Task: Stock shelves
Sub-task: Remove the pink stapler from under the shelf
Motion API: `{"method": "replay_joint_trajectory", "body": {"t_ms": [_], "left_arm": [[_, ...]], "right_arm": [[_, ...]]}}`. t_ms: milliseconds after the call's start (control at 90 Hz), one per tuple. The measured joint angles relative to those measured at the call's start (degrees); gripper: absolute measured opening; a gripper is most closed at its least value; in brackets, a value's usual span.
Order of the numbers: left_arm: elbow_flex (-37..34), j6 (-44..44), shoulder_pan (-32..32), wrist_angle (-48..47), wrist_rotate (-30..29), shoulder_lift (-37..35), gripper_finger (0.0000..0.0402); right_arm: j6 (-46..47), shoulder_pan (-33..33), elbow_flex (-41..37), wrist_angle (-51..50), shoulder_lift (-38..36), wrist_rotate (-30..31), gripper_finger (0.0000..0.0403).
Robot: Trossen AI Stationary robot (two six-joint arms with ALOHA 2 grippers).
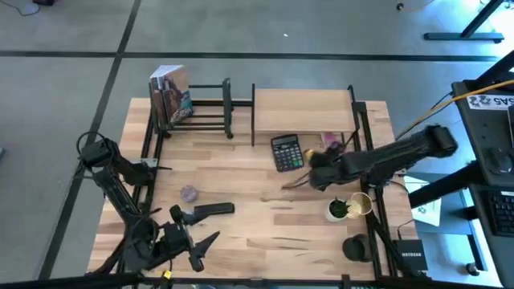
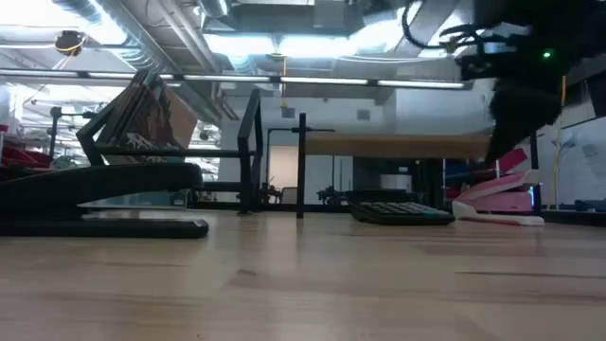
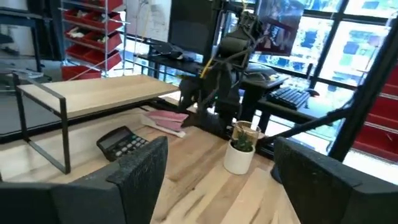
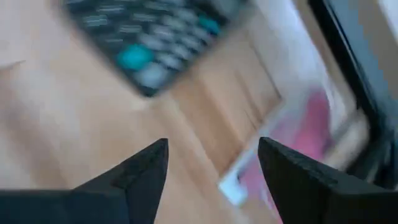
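The right tool (image 1: 315,171), fingers spread wide and empty, hovers beside a black calculator (image 1: 285,152) before the light-wood single-level shelf (image 1: 303,110) at the bench's (image 1: 265,217) far edge; the left tool (image 1: 195,241), also wide, waits near the front.

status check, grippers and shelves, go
Right gripper open, empty, over black calculator and pink notepad. Left gripper open, parked. Light wood shelf top bare.
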Motion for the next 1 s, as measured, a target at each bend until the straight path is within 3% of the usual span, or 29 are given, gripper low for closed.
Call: {"method": "replay_joint_trajectory", "body": {"t_ms": [133, 322, 611, 844, 1000], "left_arm": [[0.0, 0.15, 0.37, -0.05, 0.0, 0.0, 0.0276], [0.0, -0.04, 0.18, -0.09, 1.2, 0.0, 0.0276], [0.02, -2.19, 0.13, -2.82, 2.43, 0.0, 0.0276], [0.02, -2.48, 0.13, -3.84, 2.43, 0.0, 0.0276], [0.02, -2.91, 0.15, -4.2, 2.41, 0.0, 0.0276]], "right_arm": [[10.15, -1.37, -1.35, -6.9, -5.18, 0.62, 0.0234], [13.45, -5.48, -4.34, -7.83, -8.37, 1.08, 0.0234], [10.57, -13.9, -9.17, 0.03, -8.23, 0.27, 0.0234], [3.2, -19.49, -12.16, 11.03, -8.21, -5.0, 0.0234], [1.44, -22.54, -12.48, 12.56, -8.21, -5.77, 0.0229]]}}
